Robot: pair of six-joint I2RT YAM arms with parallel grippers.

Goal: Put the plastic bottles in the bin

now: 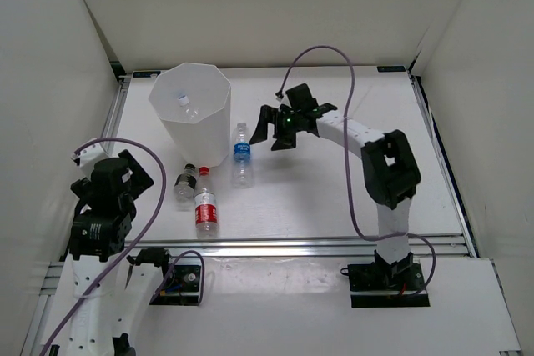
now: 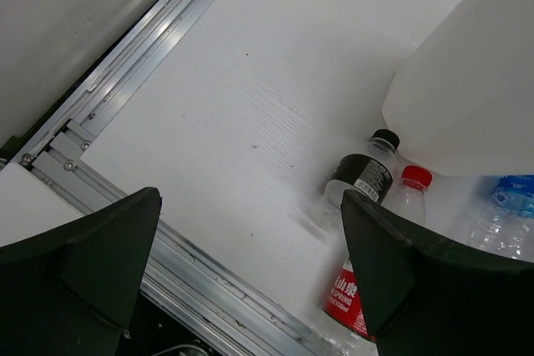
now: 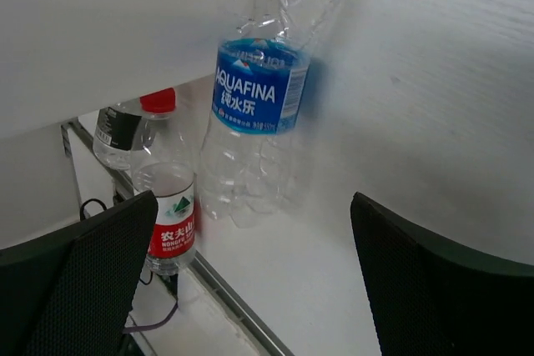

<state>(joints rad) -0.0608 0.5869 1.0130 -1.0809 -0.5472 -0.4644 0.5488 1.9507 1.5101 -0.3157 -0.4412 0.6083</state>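
The white bin (image 1: 219, 114) stands at the back left, and a clear bottle with a white cap (image 1: 184, 103) lies inside it. Three plastic bottles lie on the table just in front of it: a blue-labelled one (image 1: 241, 153) (image 3: 254, 97), a dark-capped one (image 1: 185, 183) (image 2: 363, 177) and a red-labelled, red-capped one (image 1: 205, 204) (image 2: 344, 298) (image 3: 171, 206). My right gripper (image 1: 274, 132) (image 3: 253, 198) hovers open and empty to the right of the blue-labelled bottle. At the near left, my left gripper (image 1: 133, 174) (image 2: 250, 198) is open and empty, left of the dark-capped bottle.
An aluminium rail (image 1: 334, 245) (image 2: 125, 81) runs along the table's front and left edges. White walls enclose the table on three sides. Purple cables (image 1: 355, 122) loop from both arms. The bin's wall (image 2: 467, 97) (image 3: 83, 39) rises close behind the bottles.
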